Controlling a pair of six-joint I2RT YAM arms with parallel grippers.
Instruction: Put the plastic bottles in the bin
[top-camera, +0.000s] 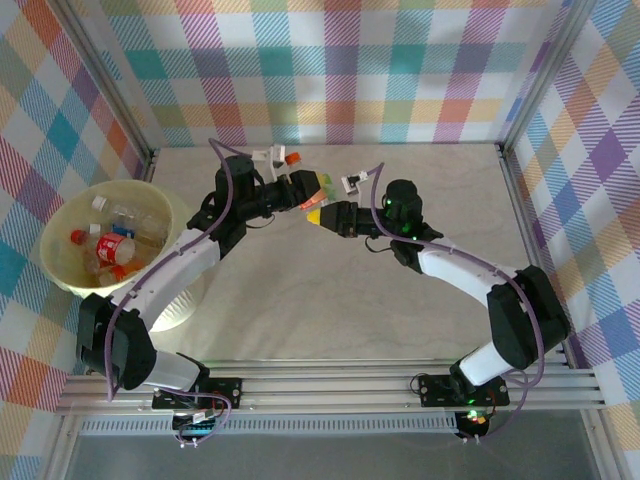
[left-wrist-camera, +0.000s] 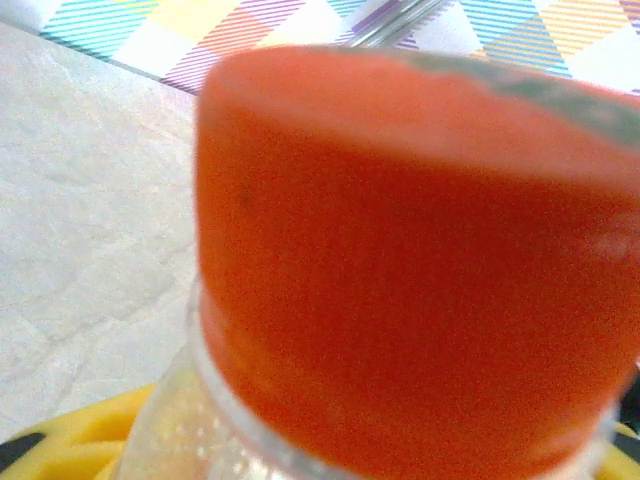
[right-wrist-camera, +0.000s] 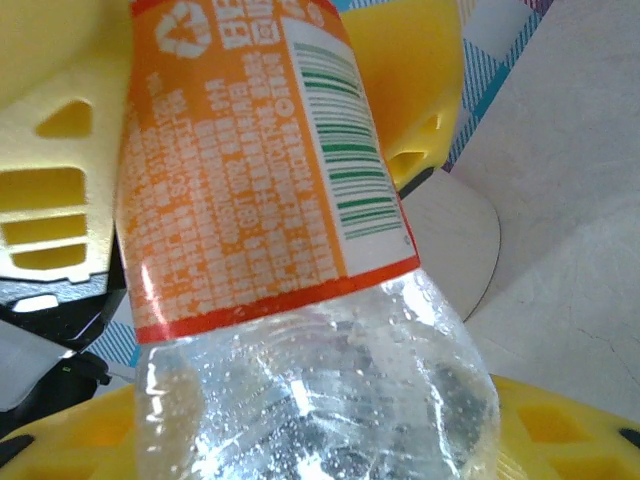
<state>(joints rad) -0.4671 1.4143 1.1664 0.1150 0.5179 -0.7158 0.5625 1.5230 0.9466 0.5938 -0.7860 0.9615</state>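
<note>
lying in the bin are several bottles; right fingers grip another bottle, left fingers unclear.

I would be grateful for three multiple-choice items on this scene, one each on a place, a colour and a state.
1. Where does the bin stand?
A. At the far right corner.
B. At the left side of the table, beside the left arm.
C. Between the two arm bases.

2. What colour is the bottle cap close to the left wrist camera?
A. Red-orange.
B. Blue.
C. White.

3. What state is the bin in?
A. Empty.
B. Tipped on its side.
C. Upright, with several bottles inside.

Answers: 1 B, the top view shows it just left of the left arm; 2 A, the cap is plainly red-orange in the left wrist view; 3 C, caps and labels show inside its open mouth.
</note>
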